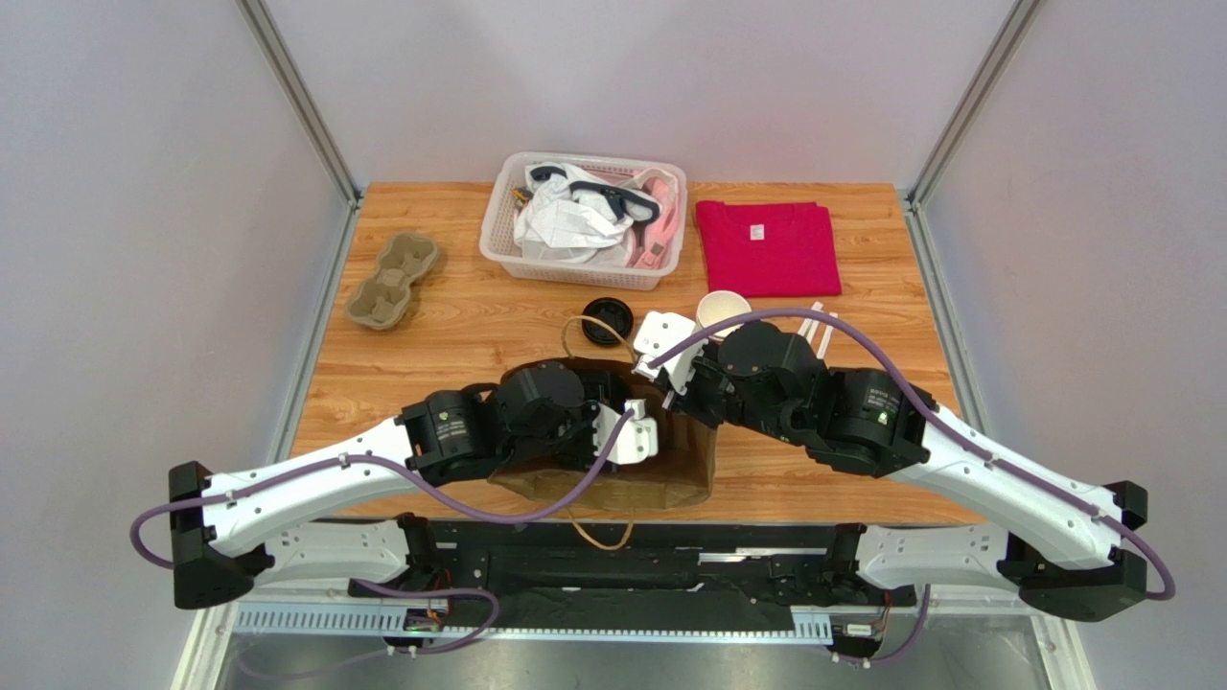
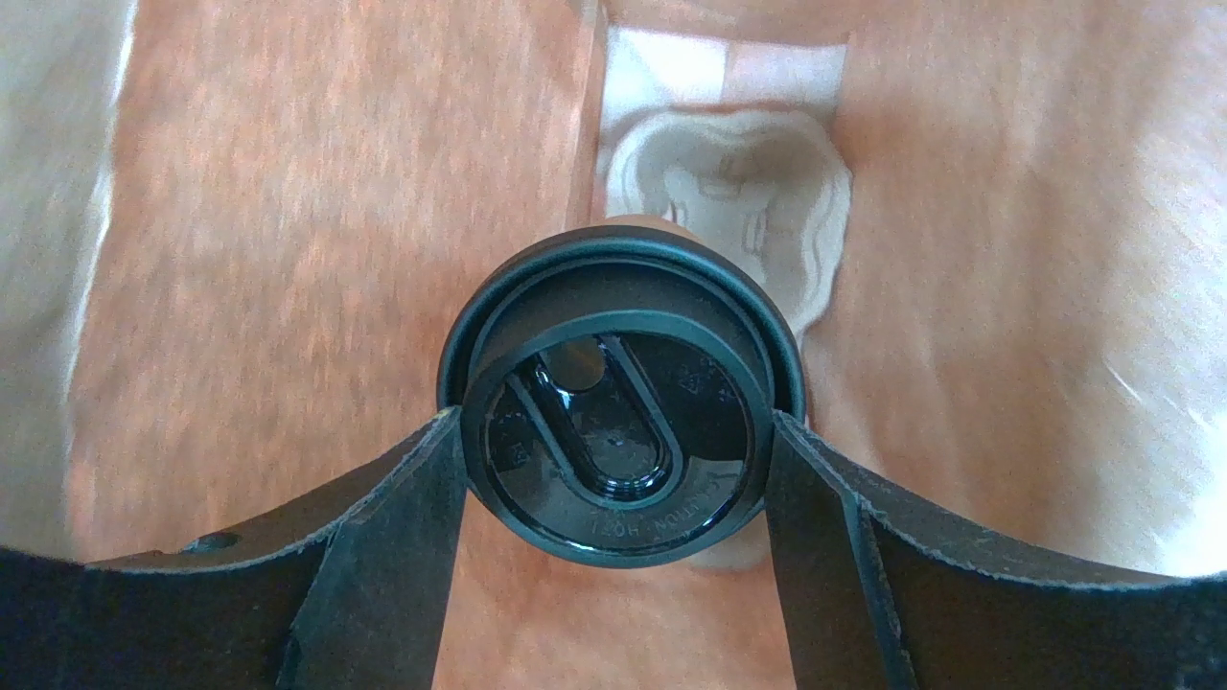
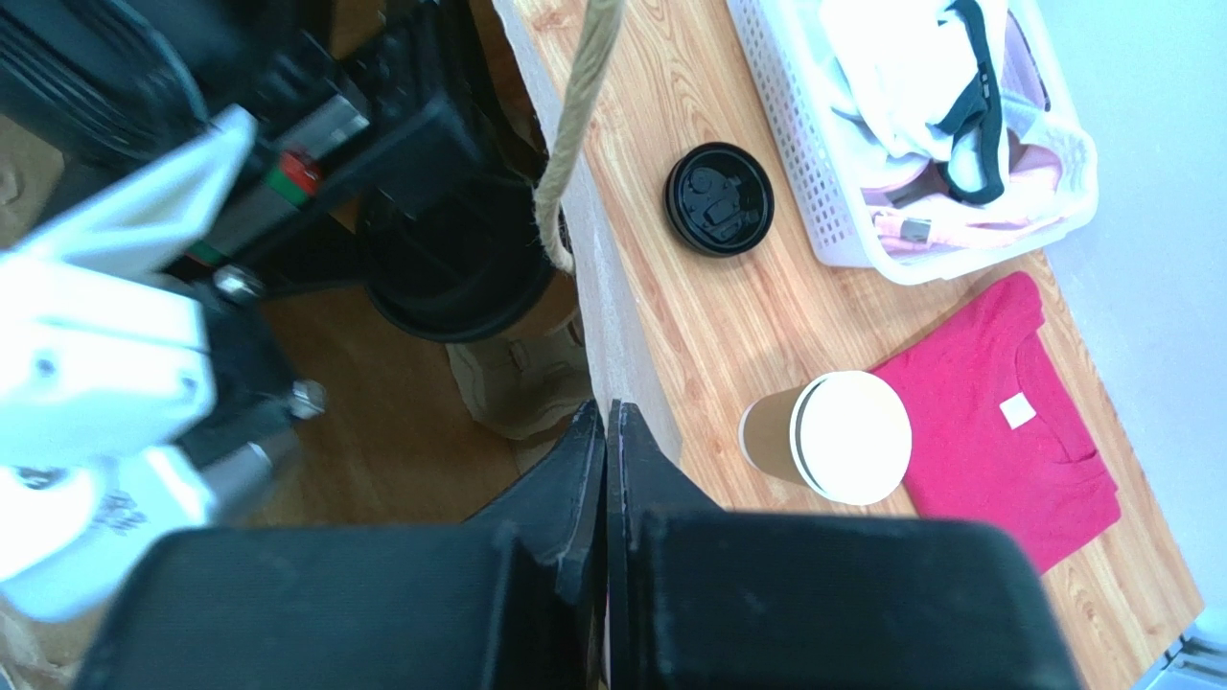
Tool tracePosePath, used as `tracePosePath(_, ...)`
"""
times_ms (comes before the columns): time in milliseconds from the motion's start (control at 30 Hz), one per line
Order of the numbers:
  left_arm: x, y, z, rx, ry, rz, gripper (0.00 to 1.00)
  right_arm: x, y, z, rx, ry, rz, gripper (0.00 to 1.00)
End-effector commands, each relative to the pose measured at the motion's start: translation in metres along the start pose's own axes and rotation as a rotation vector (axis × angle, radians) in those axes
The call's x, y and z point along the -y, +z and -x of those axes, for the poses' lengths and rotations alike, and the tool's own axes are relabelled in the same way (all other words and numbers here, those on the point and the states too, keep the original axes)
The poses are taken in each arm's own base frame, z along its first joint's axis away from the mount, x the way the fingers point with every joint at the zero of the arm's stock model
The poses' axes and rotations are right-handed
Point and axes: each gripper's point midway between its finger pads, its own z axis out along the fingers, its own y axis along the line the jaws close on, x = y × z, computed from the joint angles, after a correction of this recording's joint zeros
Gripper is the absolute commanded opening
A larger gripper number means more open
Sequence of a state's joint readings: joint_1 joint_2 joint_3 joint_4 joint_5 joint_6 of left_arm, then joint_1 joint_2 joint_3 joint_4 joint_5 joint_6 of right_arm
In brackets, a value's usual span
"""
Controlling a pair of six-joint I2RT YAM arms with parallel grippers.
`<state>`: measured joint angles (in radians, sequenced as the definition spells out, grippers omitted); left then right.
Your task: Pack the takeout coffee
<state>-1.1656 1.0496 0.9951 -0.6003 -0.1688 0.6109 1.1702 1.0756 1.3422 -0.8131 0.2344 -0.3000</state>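
Left wrist view: left gripper clamped on takeout coffee at glossy round black lid, centre frame, inside paper bag. Right gripper pinched shut on bag rim. Risks: lid-only grip pops lid off kraft cup; high release tips cup; thin creased paper tears.

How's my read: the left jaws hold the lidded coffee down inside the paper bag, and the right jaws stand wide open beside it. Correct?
Not quite. In the right wrist view the right gripper has its jaws shut, apparently pinching the rim of the paper bag, not wide open. The rest stands: the left gripper holds the takeout coffee inside the bag.
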Motion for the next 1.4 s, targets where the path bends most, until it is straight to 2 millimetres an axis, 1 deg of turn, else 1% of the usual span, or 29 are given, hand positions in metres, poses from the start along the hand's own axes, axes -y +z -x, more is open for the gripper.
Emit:
tracePosePath(0,-0.009,0.015,0.02,0.07,0.016,0.037,0.04,0.005,-0.007,0.018,0.081,-0.016,-0.022,0.0)
tracePosePath(100,-0.003,0.024,0.024,0.087,0.029,0.009,0.04,0.004,-0.009,0.02,0.088,-0.022,-0.013,0.0)
tracePosePath(233,0.008,0.039,0.017,0.055,0.043,-0.029,0.03,0.002,-0.01,0.02,0.095,-0.032,-0.003,0.0)
tracePosePath(400,0.018,0.046,0.013,0.053,0.052,-0.062,0.03,-0.001,-0.012,0.017,0.092,-0.027,0.009,0.0)
tracePosePath(533,0.023,0.055,0.006,0.023,0.053,-0.071,0.02,-0.002,-0.012,0.017,0.096,-0.026,0.015,0.0)
tracePosePath(700,0.022,0.064,0.005,0.002,0.049,-0.069,0.02,-0.006,-0.014,0.015,0.096,-0.007,0.035,0.0)
tracePosePath(900,0.021,0.075,0.0,-0.048,0.062,-0.067,0.01,-0.009,-0.015,0.012,0.086,0.013,0.058,0.0)
tracePosePath(1167,0.009,0.073,-0.004,-0.109,0.094,-0.033,0.01,-0.011,-0.014,0.01,0.074,0.059,0.072,0.0)
tracePosePath(1367,0.009,0.081,-0.012,-0.152,0.125,-0.029,0.01,-0.009,-0.013,0.007,0.057,0.095,0.075,0.0)
